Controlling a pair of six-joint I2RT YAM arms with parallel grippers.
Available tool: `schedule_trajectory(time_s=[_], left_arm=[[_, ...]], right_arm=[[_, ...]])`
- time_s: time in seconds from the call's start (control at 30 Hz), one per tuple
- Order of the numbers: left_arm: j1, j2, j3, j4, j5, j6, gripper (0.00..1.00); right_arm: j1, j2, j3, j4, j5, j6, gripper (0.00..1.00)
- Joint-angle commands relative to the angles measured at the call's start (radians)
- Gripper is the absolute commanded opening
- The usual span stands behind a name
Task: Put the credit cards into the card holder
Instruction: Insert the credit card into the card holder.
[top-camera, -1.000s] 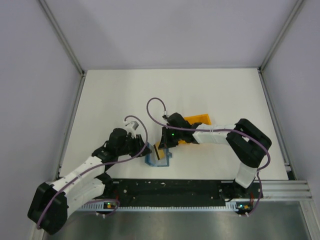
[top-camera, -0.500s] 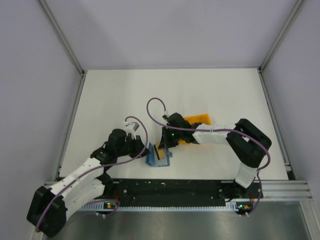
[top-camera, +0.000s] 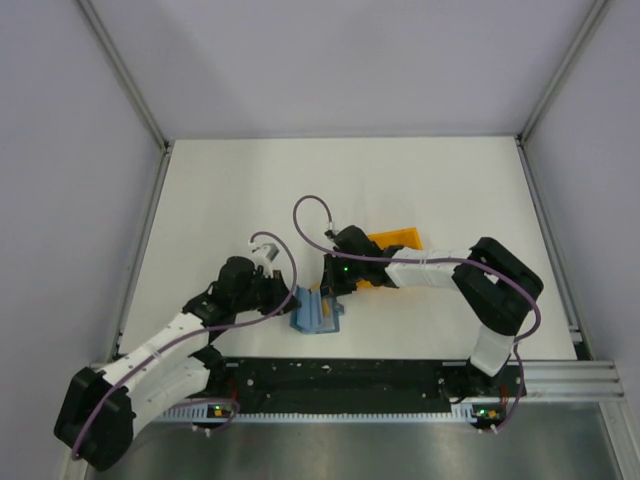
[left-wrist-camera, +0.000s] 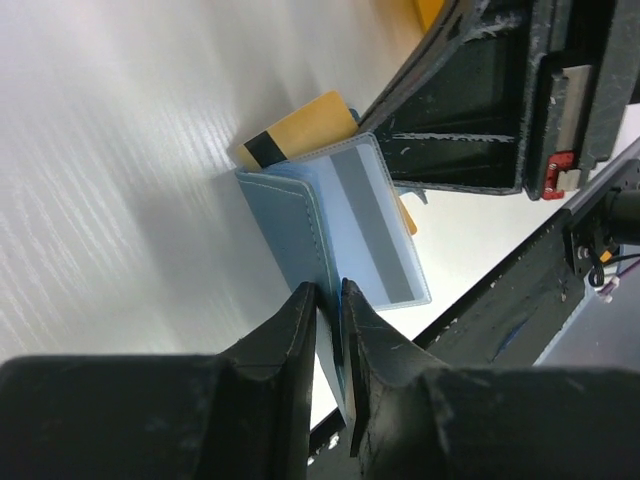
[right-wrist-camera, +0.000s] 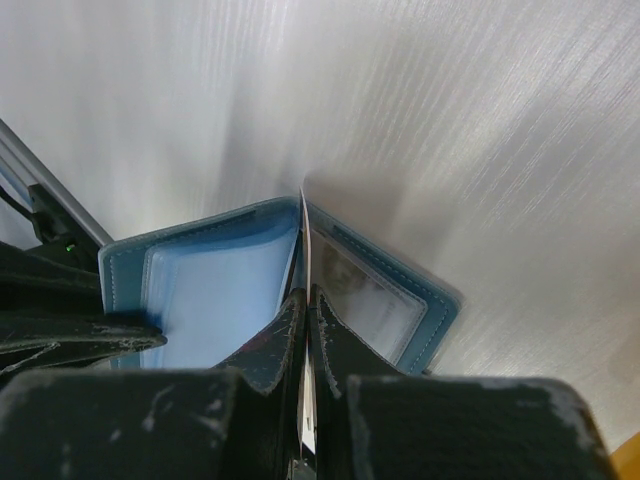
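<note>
The teal-blue card holder (top-camera: 316, 313) stands half open on the white table near the front edge. My left gripper (left-wrist-camera: 328, 291) (top-camera: 287, 299) is shut on the rim of its left leaf (left-wrist-camera: 296, 232). My right gripper (right-wrist-camera: 305, 296) (top-camera: 331, 291) is shut on a thin credit card (right-wrist-camera: 303, 238), seen edge-on, with its tip down in the holder's fold. The right leaf (right-wrist-camera: 372, 292) has a card behind a clear pocket; the left pocket (right-wrist-camera: 214, 292) looks pale blue. In the left wrist view a grey-striped card (left-wrist-camera: 377, 222) sits in a pocket, and a yellow card (left-wrist-camera: 302, 126) with a dark stripe shows beyond the holder.
An orange plastic rack (top-camera: 397, 243) lies just behind the right gripper. The black base rail (top-camera: 340, 375) runs along the near table edge, close to the holder. White table (top-camera: 420, 180) stretches to the back between grey side walls.
The left gripper has closed down onto the holder's left leaf, and that leaf now stands more upright. The right gripper has stayed put with its card.
</note>
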Motion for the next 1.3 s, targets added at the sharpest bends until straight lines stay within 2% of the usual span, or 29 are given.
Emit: schedule_trajectory(time_s=[0.0, 0.1, 0.2, 0.23, 0.57, 0.63, 0.73, 0.93, 1.07, 1.27], left_arm=[[-0.006, 0.018, 0.026, -0.025, -0.079, -0.017, 0.22], [-0.005, 0.034, 0.023, -0.03, -0.11, -0.038, 0.22], [-0.006, 0.055, 0.02, -0.037, -0.135, -0.061, 0.08], [-0.006, 0.063, 0.018, -0.039, -0.139, -0.066, 0.0], [-0.006, 0.014, -0.017, -0.07, -0.25, -0.147, 0.0], [-0.006, 0.005, -0.037, -0.047, -0.25, -0.175, 0.0], [-0.006, 0.003, -0.06, -0.03, -0.276, -0.215, 0.0], [-0.005, 0.023, -0.092, 0.035, -0.287, -0.273, 0.0], [-0.005, 0.019, -0.112, 0.073, -0.282, -0.296, 0.07], [-0.006, -0.034, -0.132, 0.084, -0.274, -0.298, 0.3]], right_arm=[[0.001, -0.017, 0.024, 0.011, 0.017, -0.031, 0.0], [0.007, -0.027, 0.024, 0.007, 0.031, -0.034, 0.0], [0.009, -0.059, 0.027, -0.022, 0.074, -0.043, 0.0], [0.006, -0.075, 0.03, -0.033, 0.087, -0.048, 0.0], [0.001, -0.257, 0.033, -0.161, 0.336, -0.091, 0.0], [0.001, -0.293, 0.029, -0.159, 0.335, -0.091, 0.0], [0.012, -0.311, 0.0, -0.098, 0.247, -0.059, 0.0], [0.015, -0.221, -0.08, 0.081, 0.1, 0.061, 0.0], [0.018, -0.158, -0.079, 0.098, 0.054, 0.073, 0.0], [0.034, -0.095, -0.073, 0.154, 0.002, 0.084, 0.0]])
